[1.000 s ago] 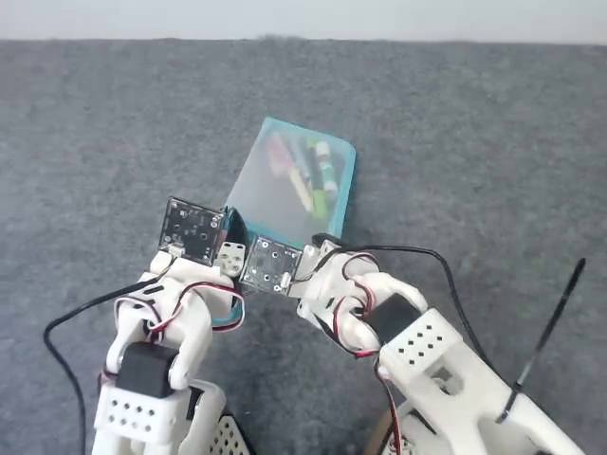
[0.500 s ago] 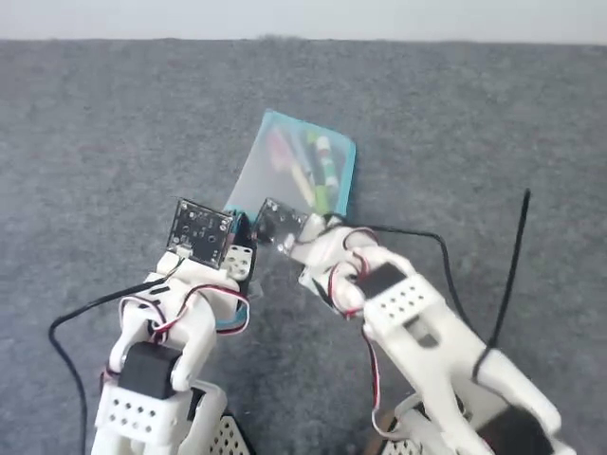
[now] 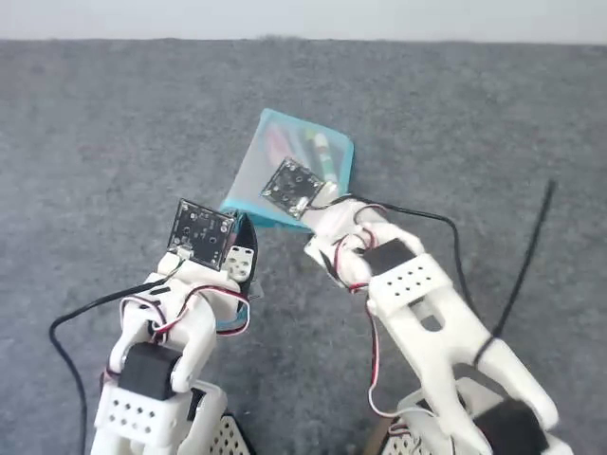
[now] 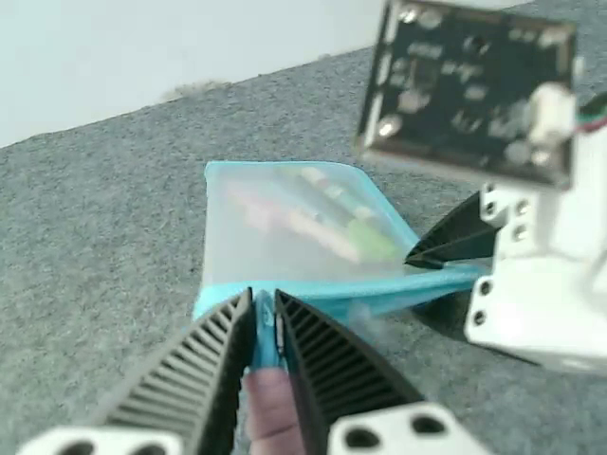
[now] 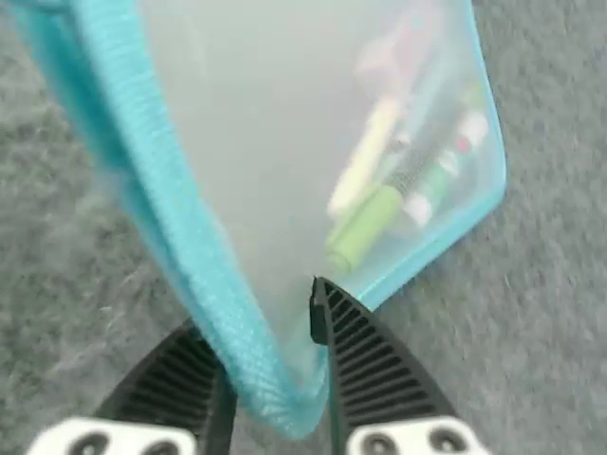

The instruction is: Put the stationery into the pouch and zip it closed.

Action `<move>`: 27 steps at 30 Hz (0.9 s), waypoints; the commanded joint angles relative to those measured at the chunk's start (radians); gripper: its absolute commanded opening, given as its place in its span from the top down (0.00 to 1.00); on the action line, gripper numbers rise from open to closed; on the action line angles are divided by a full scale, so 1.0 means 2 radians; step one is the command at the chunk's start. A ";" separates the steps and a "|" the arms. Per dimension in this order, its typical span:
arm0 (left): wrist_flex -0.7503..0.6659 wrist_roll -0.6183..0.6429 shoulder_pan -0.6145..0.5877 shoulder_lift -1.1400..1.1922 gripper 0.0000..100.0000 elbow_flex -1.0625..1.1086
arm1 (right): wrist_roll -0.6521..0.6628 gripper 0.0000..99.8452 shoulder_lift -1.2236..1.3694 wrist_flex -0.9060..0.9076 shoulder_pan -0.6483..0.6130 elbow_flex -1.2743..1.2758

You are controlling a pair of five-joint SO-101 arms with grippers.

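The translucent pouch [image 3: 261, 163] with teal edging lies on the grey felt, with its near edge raised. Coloured pens and markers [image 3: 318, 150] show through it at its far end. My left gripper [image 4: 264, 327] is shut on the teal corner of the pouch [image 4: 285, 227], at the near left end. My right gripper [image 5: 266, 327] holds the teal zipper edge [image 5: 204, 313] between its fingers, farther along the same edge. In the left wrist view one black finger [image 4: 446, 242] of that gripper rests on the edge. The pens [image 5: 379, 204] sit inside, beyond it.
Grey felt [image 3: 114, 123] covers the whole table up to a pale wall at the back. A loose black cable [image 3: 526, 270] arcs beside the right arm. Both arm bases crowd the near edge.
My right gripper has slid along the pouch's near edge, away from the left gripper and toward the far side. The pouch edge has lifted. The left arm has hardly moved.
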 commanded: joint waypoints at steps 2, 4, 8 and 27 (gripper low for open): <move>-0.032 -0.004 0.001 0.006 0.99 0.009 | -0.011 0.99 -0.091 0.076 0.037 -0.021; -0.044 -0.004 0.001 0.006 0.99 0.022 | -0.011 0.99 -0.125 0.102 0.053 -0.020; -0.061 -0.001 -0.021 0.006 0.99 0.037 | 0.015 0.99 -0.166 0.150 0.080 -0.019; -0.080 0.000 -0.093 0.006 0.99 0.051 | 0.078 0.99 -0.170 0.193 0.192 -0.018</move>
